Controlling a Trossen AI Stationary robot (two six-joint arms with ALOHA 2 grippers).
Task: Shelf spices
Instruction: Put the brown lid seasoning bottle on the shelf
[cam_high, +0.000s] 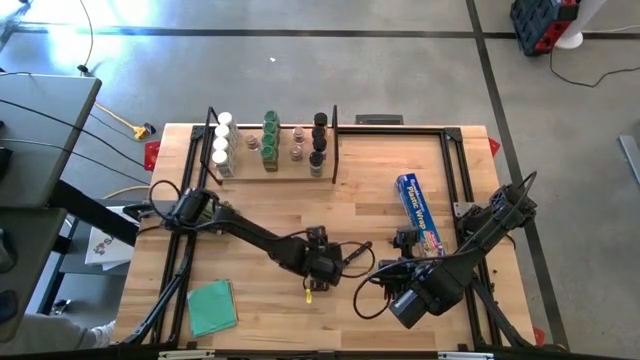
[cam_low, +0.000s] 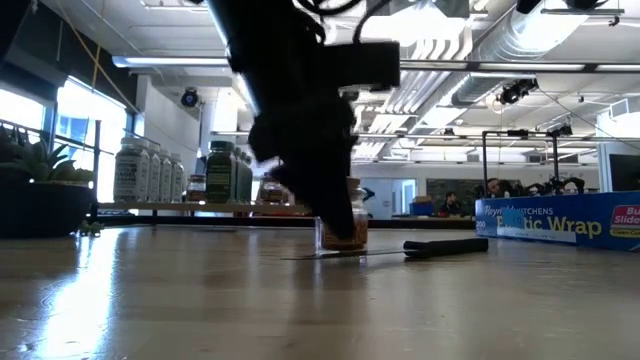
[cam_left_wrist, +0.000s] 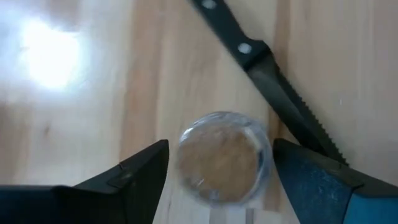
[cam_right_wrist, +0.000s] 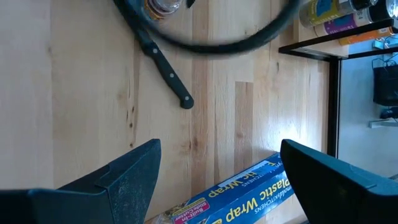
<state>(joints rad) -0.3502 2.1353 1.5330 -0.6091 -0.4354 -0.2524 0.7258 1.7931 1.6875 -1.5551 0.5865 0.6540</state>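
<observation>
Two dark jointed arms trailing looped black cables, each ending in broad, matte black wedge-shaped jaws.

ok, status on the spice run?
Left end effector open, straddling clear jar, no grip seen. Right end effector open, idle near wrap box. Knife beside jar.

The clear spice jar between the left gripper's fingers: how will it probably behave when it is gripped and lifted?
The clear spice jar looks like smooth glass or plastic, so it may slip between the open fingers of the left gripper. It stands upright and narrow, so a sideways push could tip it, then it would roll. The knife lies close beside it.
</observation>
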